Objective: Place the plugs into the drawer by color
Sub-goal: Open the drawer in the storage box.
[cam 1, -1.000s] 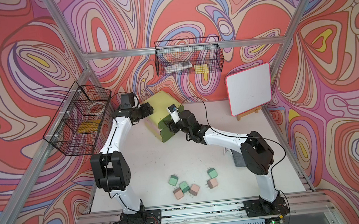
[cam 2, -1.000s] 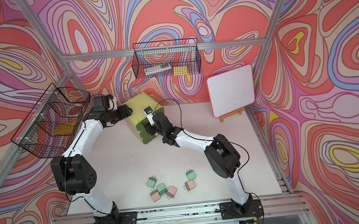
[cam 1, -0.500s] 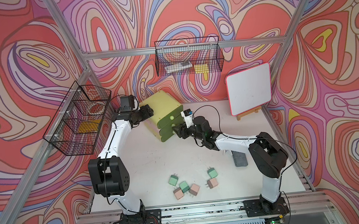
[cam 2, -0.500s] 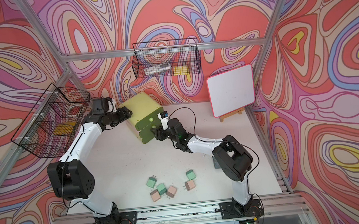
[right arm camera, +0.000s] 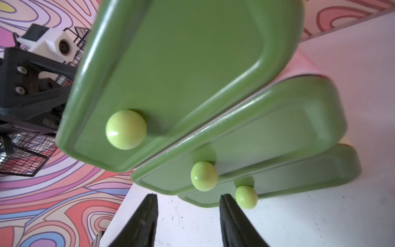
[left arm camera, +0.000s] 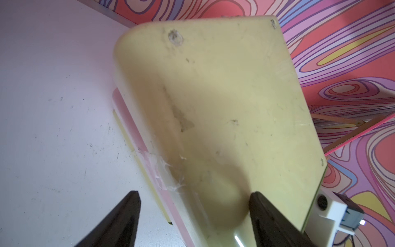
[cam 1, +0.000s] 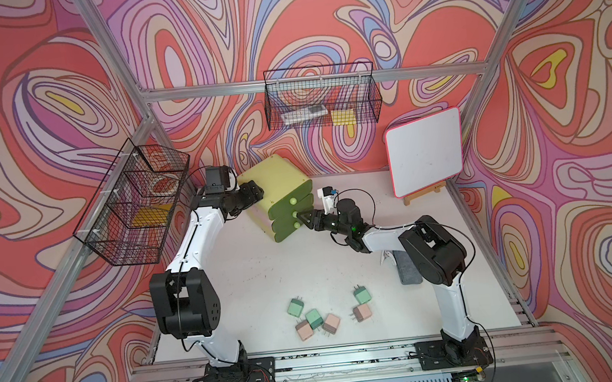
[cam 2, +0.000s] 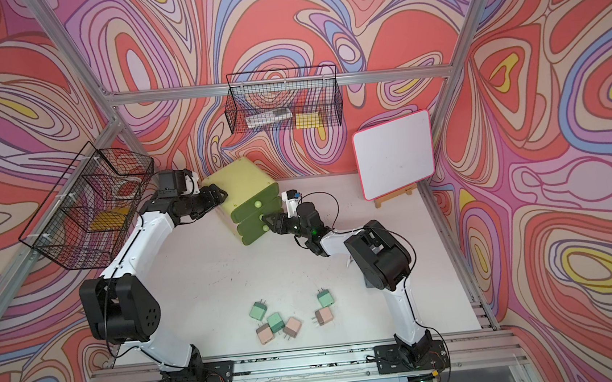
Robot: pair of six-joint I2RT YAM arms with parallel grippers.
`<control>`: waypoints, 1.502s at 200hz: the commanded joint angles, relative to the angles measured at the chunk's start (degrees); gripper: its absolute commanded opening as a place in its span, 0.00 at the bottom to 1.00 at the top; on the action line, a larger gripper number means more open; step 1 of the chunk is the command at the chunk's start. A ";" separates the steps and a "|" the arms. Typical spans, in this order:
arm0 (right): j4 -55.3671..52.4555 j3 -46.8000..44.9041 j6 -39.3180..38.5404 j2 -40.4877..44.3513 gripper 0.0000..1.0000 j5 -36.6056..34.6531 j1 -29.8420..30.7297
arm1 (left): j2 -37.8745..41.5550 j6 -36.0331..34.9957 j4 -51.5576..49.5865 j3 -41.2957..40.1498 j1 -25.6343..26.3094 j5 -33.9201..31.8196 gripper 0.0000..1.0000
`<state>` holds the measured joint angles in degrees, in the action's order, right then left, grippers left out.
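White tabletop [cam 1: 266, 271], nothing fancy: left gripper [cam 1: 256, 193] is held spread across the drawer [cam 1: 277, 179] side edge, right gripper [cam 1: 302, 219] is spread, empty, with the middle knob [right arm camera: 204, 175] lined up dead ahead; plugs [cam 1: 313, 318] are scattered well out front.

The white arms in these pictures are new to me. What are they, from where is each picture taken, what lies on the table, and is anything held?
They are two robot arms, left arm and right arm, each ending in two jaws. Two pictures look down from above; two come from cameras on the wrists. On the table stand a cabinet and a whiteboard; three green plugs and three pink plugs lie nearer the arms' bases. The right jaws are open before the knobs, holding nothing. The left jaws straddle the cabinet's side edge; whether they pinch it is unclear.
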<state>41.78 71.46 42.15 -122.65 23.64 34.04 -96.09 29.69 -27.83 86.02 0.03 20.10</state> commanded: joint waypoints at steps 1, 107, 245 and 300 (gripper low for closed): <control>4.30 2.41 3.60 -2.36 0.47 2.20 -0.33 | 1.41 0.12 -0.89 -1.63 0.23 0.54 0.78; 6.20 5.71 7.11 -8.25 0.39 2.99 -0.73 | 1.26 0.01 -1.13 -2.53 0.23 -0.65 0.74; 7.12 8.43 9.26 -10.60 0.20 4.22 -0.73 | 1.70 -0.43 -1.27 -2.70 0.23 -1.14 0.74; 6.70 7.49 9.10 -9.45 0.13 3.96 -0.73 | 1.62 -0.62 -1.30 -2.70 0.23 -1.39 0.74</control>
<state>48.27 78.85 51.40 -131.85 27.73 33.45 -95.11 30.02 -26.57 84.36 0.03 19.99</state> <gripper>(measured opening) 0.246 0.744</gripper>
